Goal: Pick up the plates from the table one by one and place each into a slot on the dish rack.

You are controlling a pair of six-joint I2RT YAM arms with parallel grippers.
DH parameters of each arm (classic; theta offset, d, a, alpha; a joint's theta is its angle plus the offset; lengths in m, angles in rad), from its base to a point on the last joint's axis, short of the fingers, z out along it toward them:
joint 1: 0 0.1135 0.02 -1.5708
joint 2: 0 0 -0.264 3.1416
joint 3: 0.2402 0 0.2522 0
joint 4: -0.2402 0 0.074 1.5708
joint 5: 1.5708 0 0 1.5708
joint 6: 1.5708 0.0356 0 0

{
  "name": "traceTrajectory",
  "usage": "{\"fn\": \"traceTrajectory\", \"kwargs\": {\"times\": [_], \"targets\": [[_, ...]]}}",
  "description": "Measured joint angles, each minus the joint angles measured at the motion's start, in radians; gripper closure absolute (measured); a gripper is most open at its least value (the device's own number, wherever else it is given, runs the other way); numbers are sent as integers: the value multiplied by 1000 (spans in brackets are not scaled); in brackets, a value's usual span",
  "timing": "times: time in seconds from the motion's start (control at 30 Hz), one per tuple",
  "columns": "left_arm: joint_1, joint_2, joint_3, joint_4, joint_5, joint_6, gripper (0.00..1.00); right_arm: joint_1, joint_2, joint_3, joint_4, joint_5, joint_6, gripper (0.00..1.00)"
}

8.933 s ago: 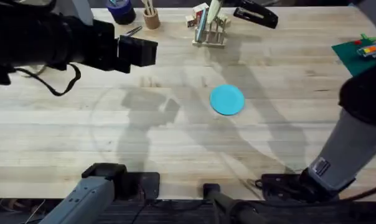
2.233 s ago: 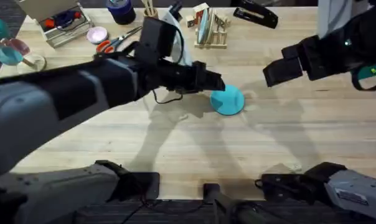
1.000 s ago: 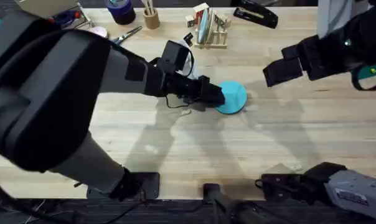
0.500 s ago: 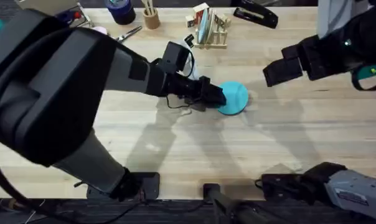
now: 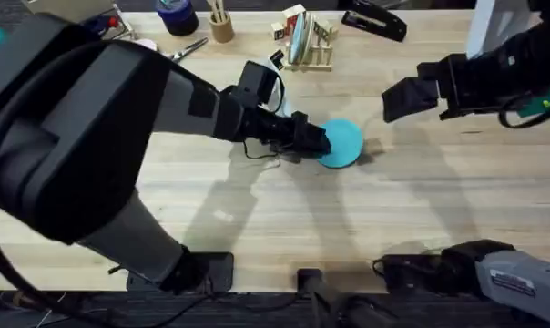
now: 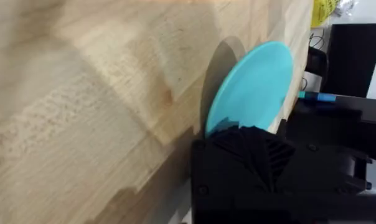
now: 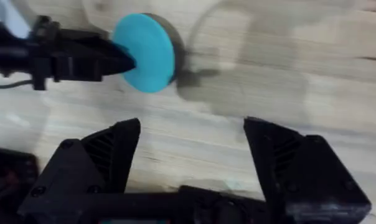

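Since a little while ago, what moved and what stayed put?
The left gripper swung in from the upper left to the turquoise plate and pinched its near-left rim; the plate has tipped up off the table on the far side. The right gripper swung over from the far side and hovers open to the plate's right. The dish rack, with a plate already slotted, has not moved.

Right pincer (image 5: 404, 96) shifted slightly up the table, turquoise plate (image 5: 342, 143) nudged (barely) rightward
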State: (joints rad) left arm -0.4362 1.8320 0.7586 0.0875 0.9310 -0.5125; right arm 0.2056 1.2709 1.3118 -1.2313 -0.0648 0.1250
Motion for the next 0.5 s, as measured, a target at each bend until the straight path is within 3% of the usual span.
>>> {"fn": "traceTrajectory", "kwargs": {"times": [0.5], "targets": [[0,0,0,0,0,0,959,-180,0,-289,247,-391,-105,6]]}}
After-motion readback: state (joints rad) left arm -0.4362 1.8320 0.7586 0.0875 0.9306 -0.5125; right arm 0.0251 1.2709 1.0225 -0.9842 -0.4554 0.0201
